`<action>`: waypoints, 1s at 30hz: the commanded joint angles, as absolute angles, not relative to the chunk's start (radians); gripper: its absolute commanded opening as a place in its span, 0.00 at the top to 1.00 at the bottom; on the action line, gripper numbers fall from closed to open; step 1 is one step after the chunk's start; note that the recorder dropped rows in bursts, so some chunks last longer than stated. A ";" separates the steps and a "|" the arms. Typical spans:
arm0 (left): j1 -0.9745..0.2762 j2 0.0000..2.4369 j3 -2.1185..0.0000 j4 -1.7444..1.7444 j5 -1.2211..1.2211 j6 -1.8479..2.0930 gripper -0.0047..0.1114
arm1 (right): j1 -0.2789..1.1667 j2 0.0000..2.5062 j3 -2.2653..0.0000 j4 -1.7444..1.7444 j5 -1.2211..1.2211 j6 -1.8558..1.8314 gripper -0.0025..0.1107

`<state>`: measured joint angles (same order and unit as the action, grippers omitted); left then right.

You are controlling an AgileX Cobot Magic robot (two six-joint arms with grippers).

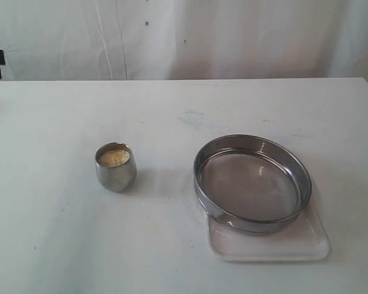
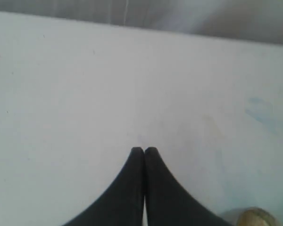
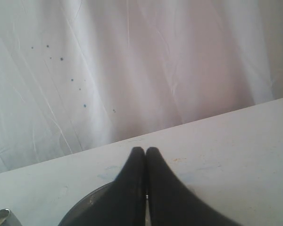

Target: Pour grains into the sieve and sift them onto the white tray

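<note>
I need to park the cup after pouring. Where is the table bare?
Bare table lies between the steel cup and the sieve, across the back strip behind both, and left of the cup. The front right is crowded: the sieve sits on the white tray, covering most of it.

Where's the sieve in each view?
Exterior: sieve right of centre, on the white tray.
Left wrist: not in it.
Right wrist: sieve partly behind the shut right gripper.
Shared landmark: steel cup, at the frame edge in both wrist views.
</note>
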<state>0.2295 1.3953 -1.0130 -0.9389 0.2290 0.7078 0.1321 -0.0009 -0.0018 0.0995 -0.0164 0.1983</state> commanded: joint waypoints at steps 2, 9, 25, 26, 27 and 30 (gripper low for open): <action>0.348 1.345 -0.787 -1.744 0.179 1.744 0.96 | 0.128 0.000 0.000 0.095 -0.022 0.198 0.98; 0.356 1.299 -0.748 -1.744 0.458 1.608 0.96 | 0.128 0.000 0.000 0.095 -0.022 0.198 0.98; 0.347 1.266 -0.708 -0.964 0.336 0.670 0.96 | 0.128 0.000 0.000 0.095 -0.022 0.198 0.98; 0.328 1.266 -0.713 -0.757 0.319 0.466 0.96 | 0.128 0.000 0.000 0.095 -0.022 0.198 0.98; 0.311 1.266 -0.713 -0.594 0.289 0.335 0.96 | 0.128 0.000 0.000 0.095 -0.022 0.198 0.98; 0.288 1.247 -0.688 -0.557 0.265 0.261 0.96 | 0.128 0.000 0.000 0.095 -0.022 0.198 0.98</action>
<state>0.3129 1.2667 -0.7010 -0.6621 0.2833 0.4270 0.1321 -0.0009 -0.0018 0.0995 -0.0164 0.1983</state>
